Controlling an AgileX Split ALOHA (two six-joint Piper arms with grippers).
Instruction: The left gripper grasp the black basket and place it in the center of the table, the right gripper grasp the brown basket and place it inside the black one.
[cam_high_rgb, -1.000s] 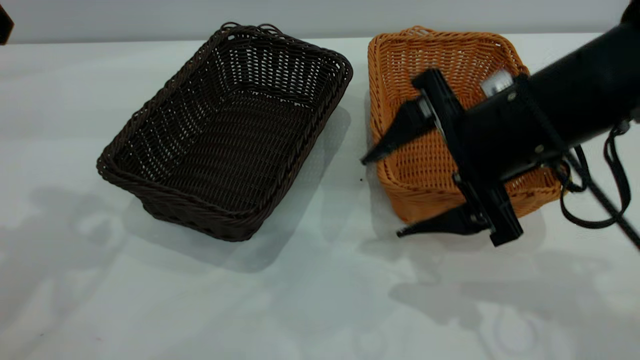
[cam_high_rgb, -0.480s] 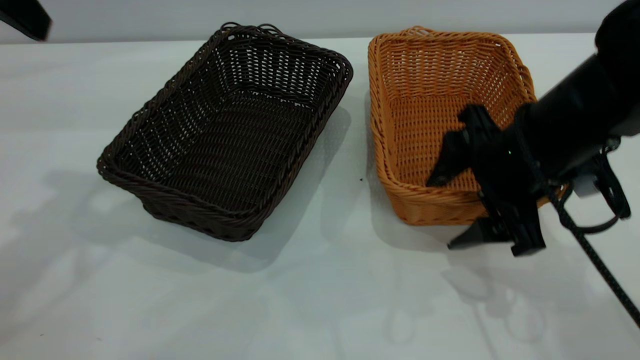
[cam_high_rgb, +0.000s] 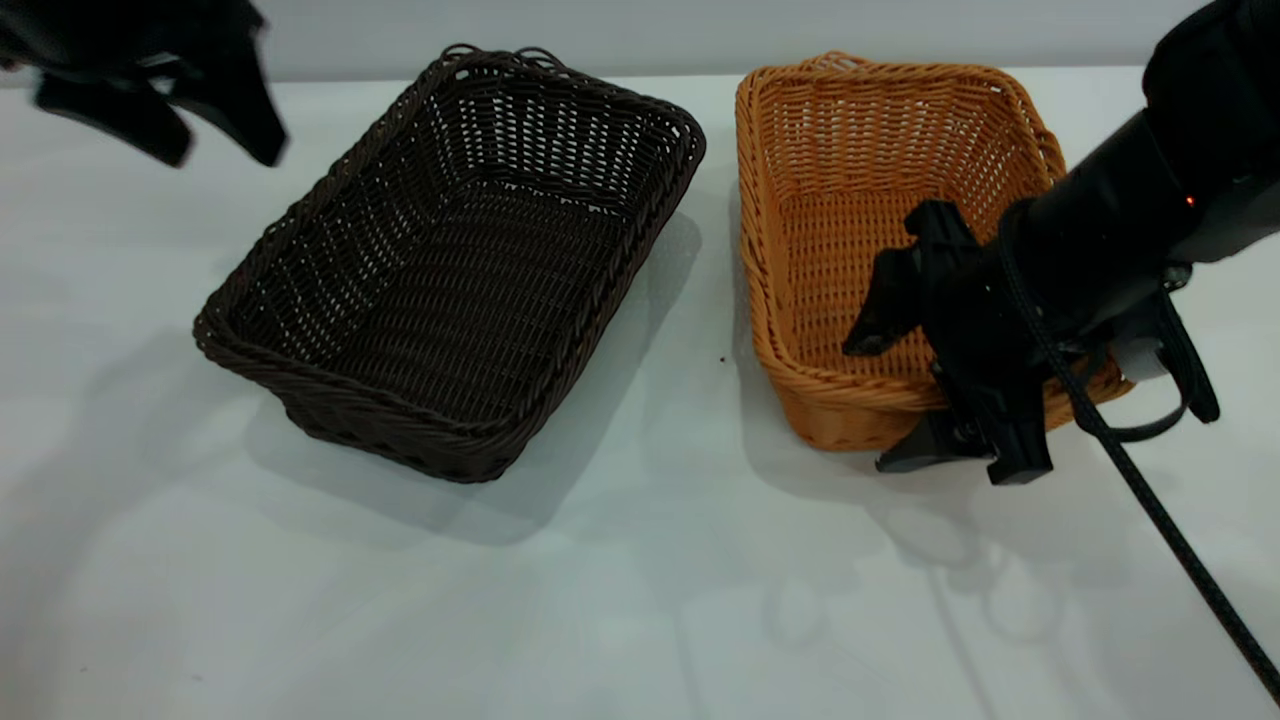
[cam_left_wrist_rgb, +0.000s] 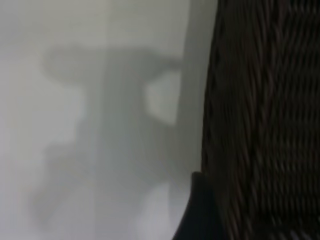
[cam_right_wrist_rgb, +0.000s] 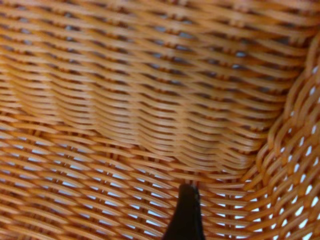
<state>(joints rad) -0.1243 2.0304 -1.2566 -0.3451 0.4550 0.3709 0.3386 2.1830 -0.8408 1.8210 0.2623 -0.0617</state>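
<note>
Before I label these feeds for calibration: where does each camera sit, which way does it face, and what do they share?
Exterior view: above and outside the rig, looking down at the table, black basket, brown basket, left gripper and right gripper.
Left wrist view: on the left arm, facing table and black basket; one finger shows.
Right wrist view: inside the brown basket; one finger shows.
Shared: each basket appears in two views.

no readable text, labels, or signs

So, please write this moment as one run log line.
left tool: above table, open | right tool: open, straddling brown basket wall | black basket: untouched
</note>
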